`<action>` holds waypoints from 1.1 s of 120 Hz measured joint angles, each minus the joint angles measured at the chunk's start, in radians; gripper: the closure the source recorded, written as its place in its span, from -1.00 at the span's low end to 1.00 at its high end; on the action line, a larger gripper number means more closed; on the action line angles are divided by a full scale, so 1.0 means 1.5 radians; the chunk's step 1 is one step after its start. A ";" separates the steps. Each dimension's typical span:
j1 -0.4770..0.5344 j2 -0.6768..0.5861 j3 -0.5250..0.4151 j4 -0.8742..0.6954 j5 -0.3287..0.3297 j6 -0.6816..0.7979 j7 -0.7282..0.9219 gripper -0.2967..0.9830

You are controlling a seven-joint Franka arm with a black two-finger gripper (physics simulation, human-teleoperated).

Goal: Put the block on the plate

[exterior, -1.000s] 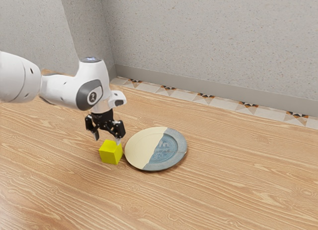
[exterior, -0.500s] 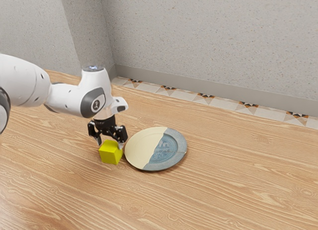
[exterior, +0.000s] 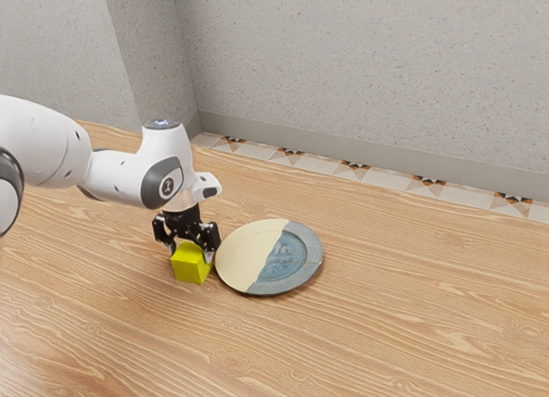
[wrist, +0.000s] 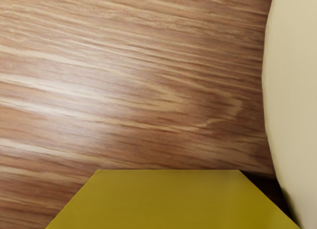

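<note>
From my station I have the black two-finger gripper (exterior: 190, 253) low over the yellow cube-shaped block (exterior: 190, 265), which sits flat on the wood-grain table (exterior: 395, 328), just beside the round plate in cream and blue-grey (exterior: 249, 251). The jaws are parted, one to each side of the block, and I read them as released: I see no clear squeeze from both sides.

What my next move turns on is how the block lies between them. It is directly under the hand, and in the wrist view its upper edge runs straight, so I judge it squarely lined up. Being a cube, it offers no long axis to favour. The finger toward the exterior view's right (exterior: 208, 256) comes down in the narrow space between block and plate rim; whether it touches the rim I can't tell.

I judge this to be the last of the approach, with the grasp, lift and short carry to do. I'd close evenly, then raise straight up before crossing, since a sideways drift could nudge the plate or drag the block against it.

The plate's blue-grey part bears pale markings, perhaps lettering, that I can't read. I see no writing on the block.
</note>
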 joint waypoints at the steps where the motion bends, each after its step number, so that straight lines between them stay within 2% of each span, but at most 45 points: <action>1: 0.000 0.000 0.000 0.000 0.000 0.000 0.000 -0.44; 19: 0.000 0.001 0.000 0.000 -0.001 0.002 -0.001 -0.27; 39: -0.001 0.000 0.000 0.000 -0.001 0.002 -0.002 -0.17; 132: -0.009 -0.040 0.002 -0.002 0.011 -0.009 -0.013 -0.10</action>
